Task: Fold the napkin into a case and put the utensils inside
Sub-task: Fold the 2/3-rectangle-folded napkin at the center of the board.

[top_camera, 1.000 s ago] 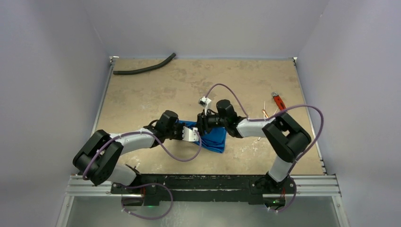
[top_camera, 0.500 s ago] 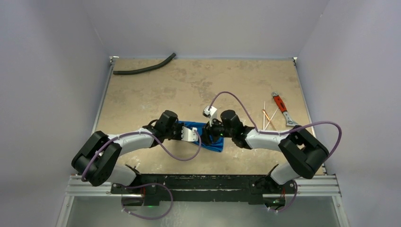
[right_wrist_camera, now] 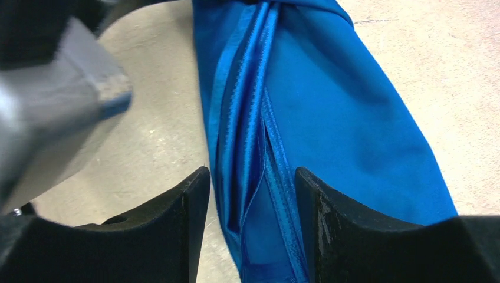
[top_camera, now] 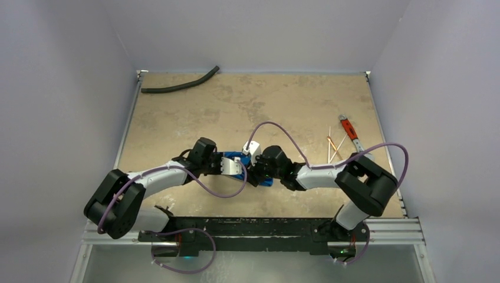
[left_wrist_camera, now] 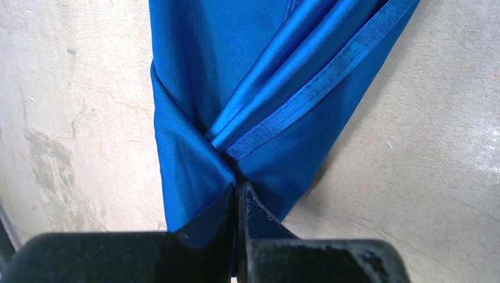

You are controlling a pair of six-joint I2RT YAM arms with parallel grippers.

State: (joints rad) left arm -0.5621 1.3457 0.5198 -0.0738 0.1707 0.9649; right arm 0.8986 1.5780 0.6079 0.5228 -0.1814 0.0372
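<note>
Bright royal-blue cloth napkin (left_wrist_camera: 247, 71) lies bunched on the tan table (top_camera: 236, 106), between your arms | your left gripper (left_wrist_camera: 237, 191) pinches its gathered folds | your right gripper (right_wrist_camera: 250, 177) straddles its hemmed pleats, jaws apart

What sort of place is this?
Probably a robot test booth: plain walls box in one table, a left arm and right arm are bolted at its near edge, and a hose and wrench lie there.
</note>
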